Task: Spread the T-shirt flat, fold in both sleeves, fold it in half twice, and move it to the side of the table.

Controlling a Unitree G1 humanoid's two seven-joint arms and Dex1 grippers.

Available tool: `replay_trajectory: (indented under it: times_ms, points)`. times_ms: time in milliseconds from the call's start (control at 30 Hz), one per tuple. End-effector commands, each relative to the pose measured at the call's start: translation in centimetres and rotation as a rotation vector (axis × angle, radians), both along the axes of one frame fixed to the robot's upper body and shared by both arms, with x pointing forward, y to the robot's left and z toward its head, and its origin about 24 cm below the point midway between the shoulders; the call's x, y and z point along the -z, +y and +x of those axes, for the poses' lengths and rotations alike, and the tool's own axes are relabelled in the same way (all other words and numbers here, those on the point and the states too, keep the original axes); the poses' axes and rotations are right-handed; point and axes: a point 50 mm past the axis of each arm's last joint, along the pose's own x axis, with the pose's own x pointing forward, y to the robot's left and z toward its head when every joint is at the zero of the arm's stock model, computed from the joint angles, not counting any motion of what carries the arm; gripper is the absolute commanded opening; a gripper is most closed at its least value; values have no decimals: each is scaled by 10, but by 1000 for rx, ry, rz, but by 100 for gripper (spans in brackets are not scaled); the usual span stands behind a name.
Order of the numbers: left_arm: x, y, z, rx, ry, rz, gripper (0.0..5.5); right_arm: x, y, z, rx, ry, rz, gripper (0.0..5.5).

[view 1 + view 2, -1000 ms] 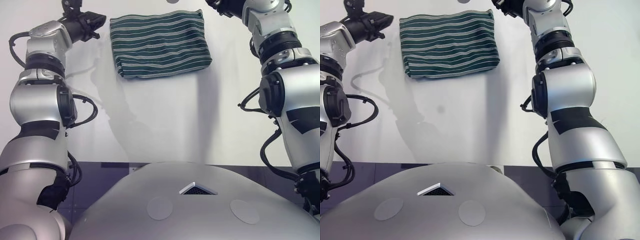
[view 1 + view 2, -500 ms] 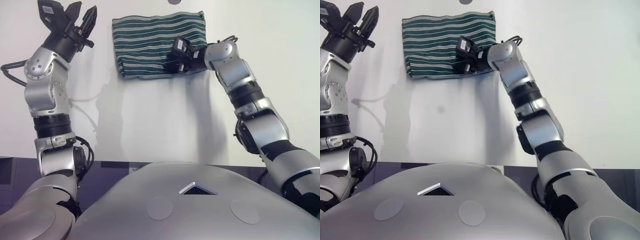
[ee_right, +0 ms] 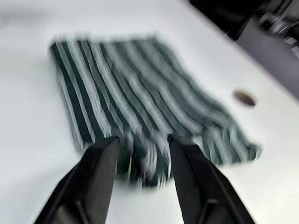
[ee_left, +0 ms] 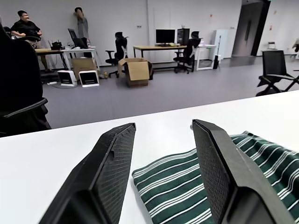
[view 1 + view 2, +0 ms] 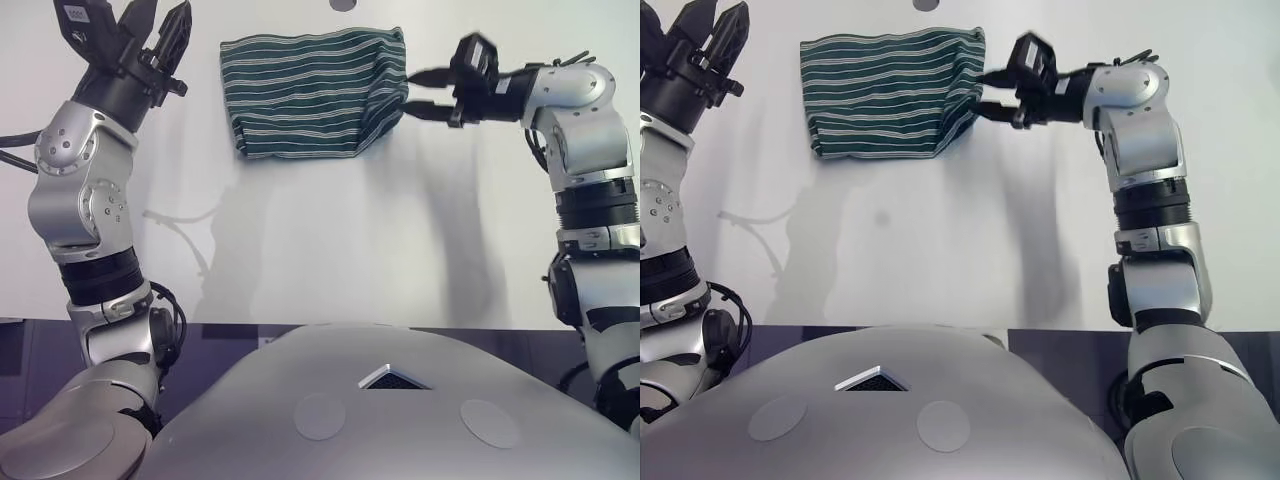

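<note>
Just off the fingertips of the right claw [image 5: 411,92], in the left eye view, lies the folded T-shirt [image 5: 310,95], a green-and-white striped bundle flat on the white table [image 5: 320,240]. That claw is partly open, both tips pointing at the shirt's nearest edge and right up against the cloth. Whether they touch it I cannot tell. The left claw [image 5: 160,12] stands raised on the shirt's other side, well apart from it, its fingers splayed with nothing between them.

In the right eye view the T-shirt [image 5: 890,95] sits straight out from the right claw [image 5: 985,92], its edge level with the parted tips. The left claw [image 5: 720,15] is off beyond the opposite edge, also released.

From the left wrist, the left claw [image 4: 163,125] gapes. The T-shirt [image 4: 163,186] shows through the gap between its two dark fingers, lying beyond them on the table [image 4: 46,154] and apart from both. Far past the claw, on the room's floor, stands a cardboard box [image 4: 138,71]; what is in it cannot be made out.

From the right wrist the picture is blurred. The right claw [image 3: 144,140] is unclenched, and the T-shirt [image 3: 140,88] stretches away from its tips, the near edge lying between the two fingers. Beyond the shirt's far corner there is a small dark round spot [image 3: 244,98] on the table [image 3: 37,70].
</note>
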Motion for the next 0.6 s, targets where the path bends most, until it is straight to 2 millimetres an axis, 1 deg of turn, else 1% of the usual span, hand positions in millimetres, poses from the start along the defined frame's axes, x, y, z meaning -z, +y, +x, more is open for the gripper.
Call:
replay_trajectory:
  times_ms: [33, 100, 133, 200, 267, 300, 333, 400, 433, 467, 500, 533, 567, 600]
  points:
    - [-2, -5, 3, 25, 7, -8, 222, 20, 41, 12, 42, 0, -64, 196]
    - [-4, -9, 5, 43, 1, -13, 222, 49, 58, 10, 25, 25, -191, 196]
    - [-5, -9, 5, 43, 1, -17, 222, 59, 63, 9, 18, 42, -223, 196]
    - [-5, -9, 5, 43, 5, -24, 222, 73, 65, 7, 7, 71, -265, 196]
    - [-5, -8, 5, 40, 8, -28, 222, 90, 47, -2, -47, 102, -411, 196]
    - [-6, -7, 4, 36, 9, -31, 222, 94, 34, -11, -97, 142, -456, 196]
    - [-6, -6, 2, 28, 9, -32, 222, 95, 15, -23, -153, 192, -493, 196]
    - [-5, -4, 1, 18, 10, -36, 222, 93, -31, -37, -183, 251, -594, 196]
    - [-6, -3, 0, 10, 9, -38, 222, 89, -52, -33, -141, 238, -657, 196]
    - [-6, -2, -1, 1, 6, -43, 222, 83, -71, -18, -53, 171, -734, 196]
    - [-6, -2, -1, 0, 5, -46, 222, 70, -83, 2, 69, 63, -773, 196]
    - [-6, -3, 0, 4, 4, -47, 222, 56, -88, 18, 158, -31, -774, 196]
    - [-7, -5, 0, 11, 2, -46, 222, 39, -83, 31, 212, -115, -710, 196]
    - [-7, -6, 1, 18, 2, -45, 222, 25, -70, 40, 231, -155, -585, 196]
